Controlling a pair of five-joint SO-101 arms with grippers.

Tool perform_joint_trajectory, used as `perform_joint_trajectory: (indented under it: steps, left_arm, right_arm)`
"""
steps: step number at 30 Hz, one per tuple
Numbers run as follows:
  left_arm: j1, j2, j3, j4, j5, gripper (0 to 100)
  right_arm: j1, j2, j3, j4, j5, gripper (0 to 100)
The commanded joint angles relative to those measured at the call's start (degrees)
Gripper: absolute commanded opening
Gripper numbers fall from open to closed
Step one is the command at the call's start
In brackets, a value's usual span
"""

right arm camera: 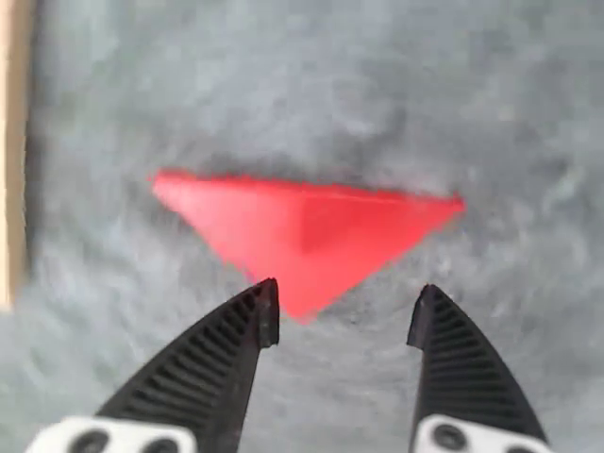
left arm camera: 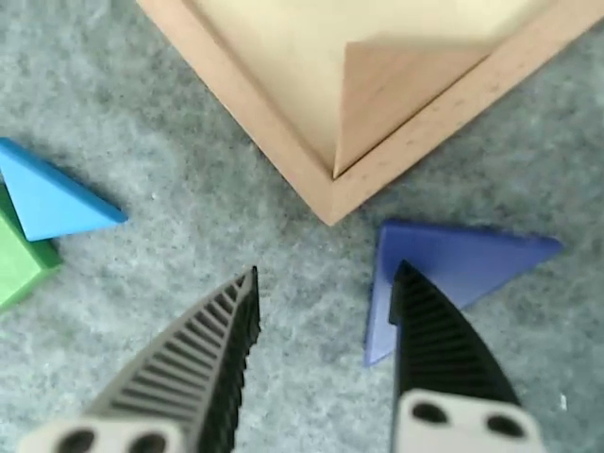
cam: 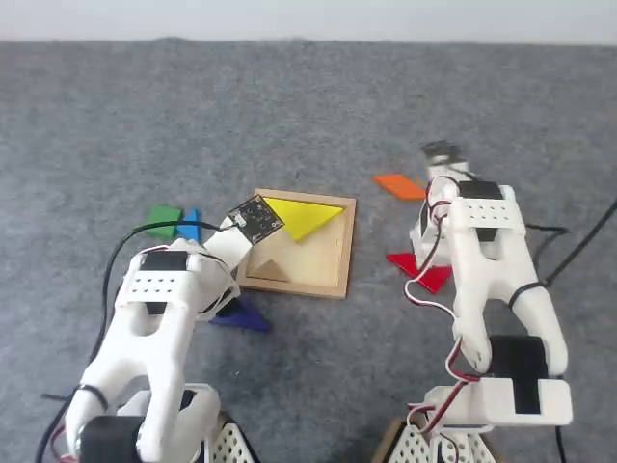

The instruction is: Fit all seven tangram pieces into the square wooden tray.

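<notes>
The square wooden tray (cam: 337, 253) lies mid-table with a yellow triangle (cam: 304, 214) at its far side and a pale wood-coloured triangle (cam: 273, 268) at its near left corner. My left gripper (left arm camera: 326, 283) hangs open just outside that tray corner (left arm camera: 330, 193), one finger (left arm camera: 439, 335) over the edge of a dark blue triangle (left arm camera: 472, 260). A light blue triangle (left arm camera: 47, 198) and a green piece (left arm camera: 14, 269) lie farther off. My right gripper (right arm camera: 344, 302) stands open above the carpet, just short of the point of a red triangle (right arm camera: 302, 231).
An orange parallelogram (cam: 400, 185) rests on the grey carpet beyond the right arm. The tray's edge (right arm camera: 14, 142) runs along one side of the right wrist view. The green piece (cam: 164, 219) and light blue piece (cam: 190, 224) sit left of the tray.
</notes>
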Motion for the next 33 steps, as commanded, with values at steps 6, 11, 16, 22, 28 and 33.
perform_joint_trajectory:
  steps: [6, 11, 16, 22, 28, 33]
  left_arm:
    - [-0.18, -0.88, 0.4, -0.88, 0.53, 21]
    - [-0.26, -0.88, 0.4, -0.88, 0.53, 21]
    - [-0.26, -0.88, 0.4, -0.88, 0.53, 21]
    - [-0.26, -0.88, 0.48, -0.88, 0.53, 21]
    - [-0.26, -0.88, 0.48, -0.97, 0.53, 21]
    - [-0.26, -0.88, 0.48, -0.97, 0.53, 21]
  right_arm:
    - [-4.26, -0.57, -5.19, -1.89, -28.75, 23.1]
    - [-10.51, 2.68, -8.26, -6.99, -32.35, 22.6]
    - [-13.14, 12.09, -13.45, -5.85, -32.44, 13.6]
    - [-11.21, 18.95, -18.37, -0.13, -32.35, 5.5]
    - [-12.0, 19.03, -18.9, 5.49, -24.97, 4.7]
    - [-13.67, 19.38, -18.64, 14.11, -17.41, 5.0]
